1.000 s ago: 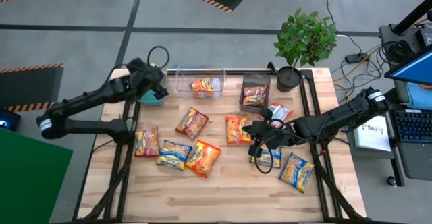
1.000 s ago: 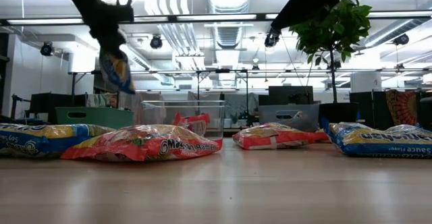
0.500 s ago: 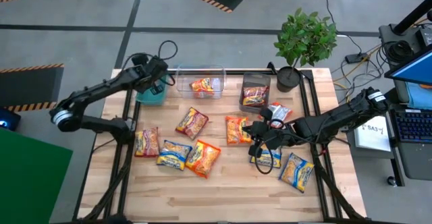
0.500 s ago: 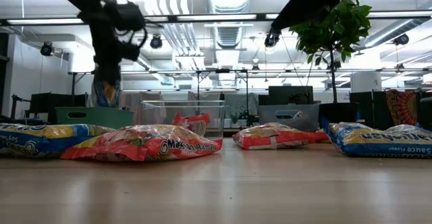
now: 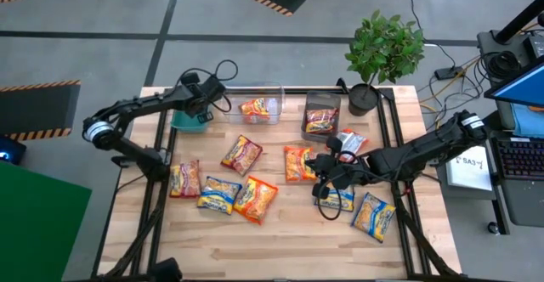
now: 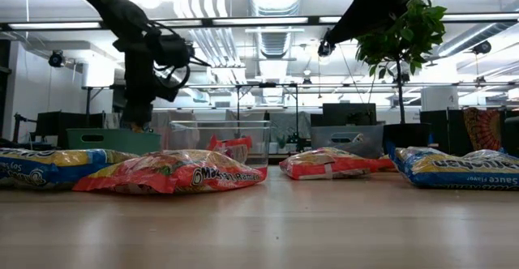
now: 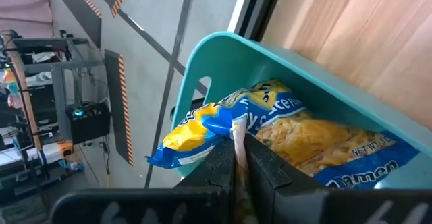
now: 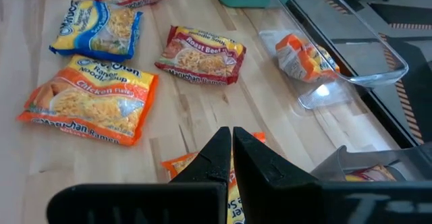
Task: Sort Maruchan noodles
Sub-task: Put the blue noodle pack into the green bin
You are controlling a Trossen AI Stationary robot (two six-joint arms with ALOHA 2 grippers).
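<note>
The left gripper (image 7: pixel 237 158) hangs over the teal plastic bin (image 7: pixel 270 65) at the counter's far left corner, jaws clamped on the edge of a crinkly blue-and-yellow noodle packet (image 7: pixel 290 133) lying inside it. The right gripper (image 8: pixel 231 153) (jaws together, empty) hovers over an orange packet (image 8: pixel 185 163) mid-counter.

Teal bin (image 5: pixel 189 118), clear bin (image 5: pixel 252 100), grey bin (image 5: pixel 321 115), potted plant (image 5: pixel 382 48) along table's far edge.
</note>
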